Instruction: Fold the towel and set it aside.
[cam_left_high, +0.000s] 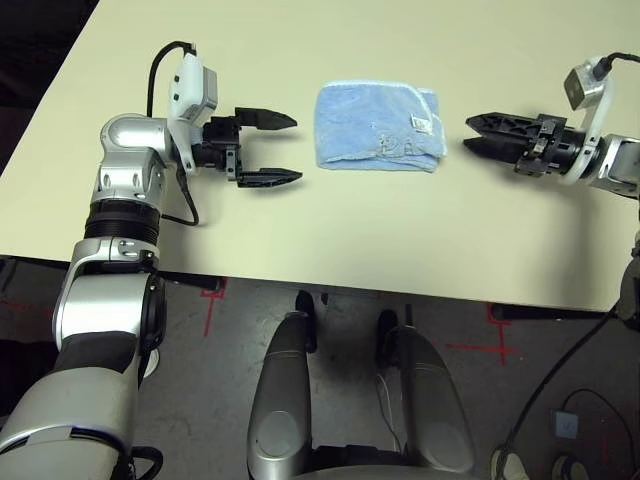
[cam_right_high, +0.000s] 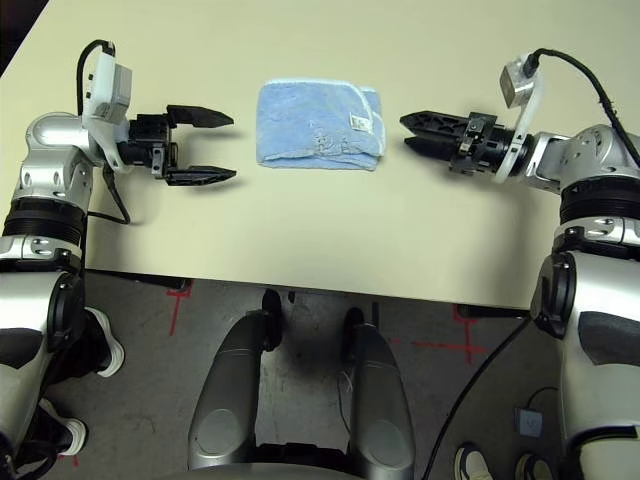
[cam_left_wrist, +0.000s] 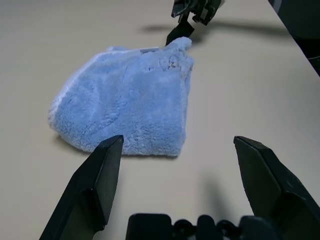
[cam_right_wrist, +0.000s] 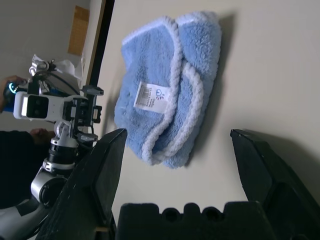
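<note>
- Head cameras: mounted high, facing down over the table; both share the towel at centre.
- Left wrist camera: low, near the tabletop, facing right along its fingers.
- Right wrist camera: close, facing left; shares the towel.

Towel: fluffy terry cloth, matt, deep pile; corded white stitched edging; small white label sewn at its edge, looks like woven fabric, hard to tell. Table under the towel: smooth matt cream top, likely laminate. Left gripper and right gripper flanking the towel: matt black plastic fingers. Forearms: brushed silver metal, slight sheen.
</note>
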